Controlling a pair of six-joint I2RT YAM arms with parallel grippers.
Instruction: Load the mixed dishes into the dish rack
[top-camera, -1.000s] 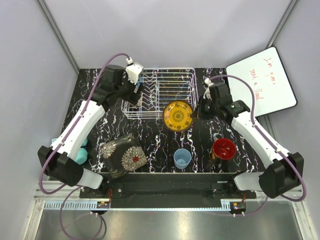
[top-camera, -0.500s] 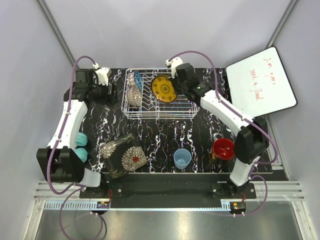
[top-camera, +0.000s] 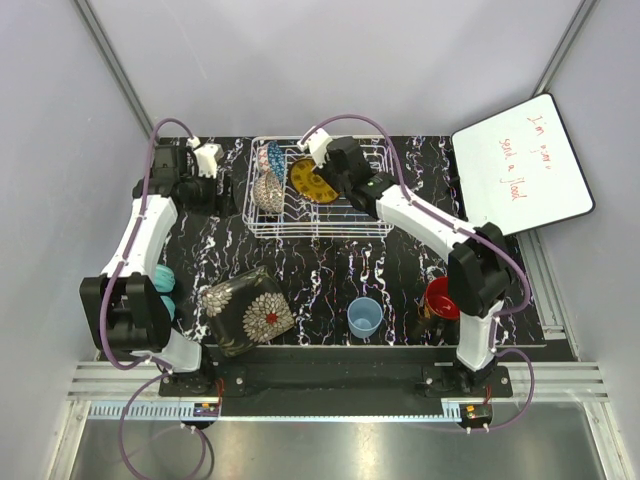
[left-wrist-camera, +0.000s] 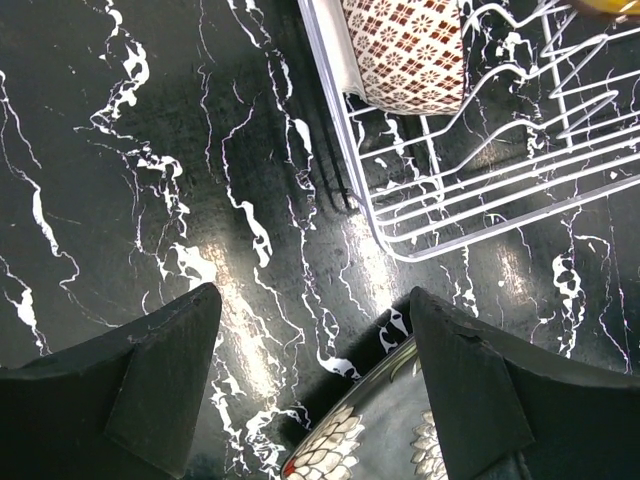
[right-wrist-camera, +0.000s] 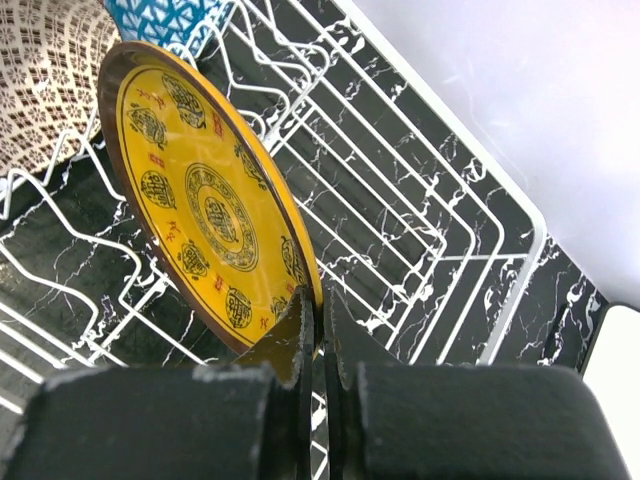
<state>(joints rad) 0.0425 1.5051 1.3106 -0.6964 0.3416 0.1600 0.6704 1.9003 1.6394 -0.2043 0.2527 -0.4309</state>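
My right gripper is shut on the rim of the yellow patterned plate. It holds the plate on edge, tilted, above the dish rack, next to the beige bowl and the blue bowl. From above, the plate stands over the middle of the rack. My left gripper hangs open and empty over the table left of the rack, with the dark square floral plate below it. The plate, the light blue cup and the mug rest near the front edge.
Two teal ribbed balls lie at the left edge by the left arm. A white board with red writing leans at the back right. Grey walls close in the table on three sides.
My right arm has carried the yellow plate from in front of the rack up over it and leftward toward the bowls. My left arm has drawn back left, away from the rack.
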